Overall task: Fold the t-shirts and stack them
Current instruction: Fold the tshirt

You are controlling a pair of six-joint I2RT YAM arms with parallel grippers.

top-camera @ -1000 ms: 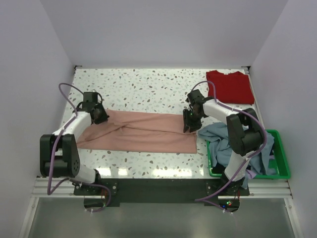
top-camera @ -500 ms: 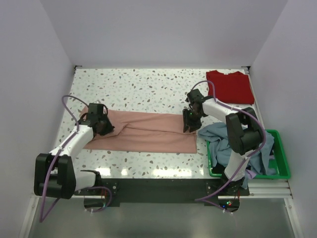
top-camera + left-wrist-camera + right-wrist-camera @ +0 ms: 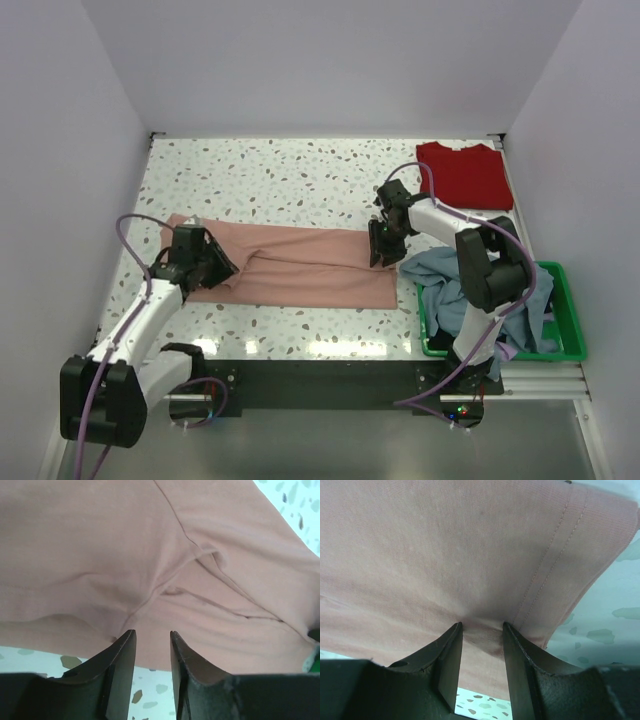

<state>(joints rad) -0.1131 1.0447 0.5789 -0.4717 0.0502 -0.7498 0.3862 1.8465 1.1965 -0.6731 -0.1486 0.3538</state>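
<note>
Saw right gripper [image 3: 482, 625] resting part open beside stitched hem of dusty salmon-pink cotton t-shirt [image 3: 445, 545] only in wrist view; left gripper [image 3: 151, 632] parted, empty.

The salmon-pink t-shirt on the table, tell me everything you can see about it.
The salmon-pink t-shirt looks like soft, matte cotton knit. It lies flat as a long folded band across the speckled table, with shallow creases and a diagonal fold toward the left arm's end. A double-stitched hem runs along the right arm's end. The right gripper rests part open on the cloth beside that hem. The left gripper stands open over the other end, holding nothing. No print shows.
</note>
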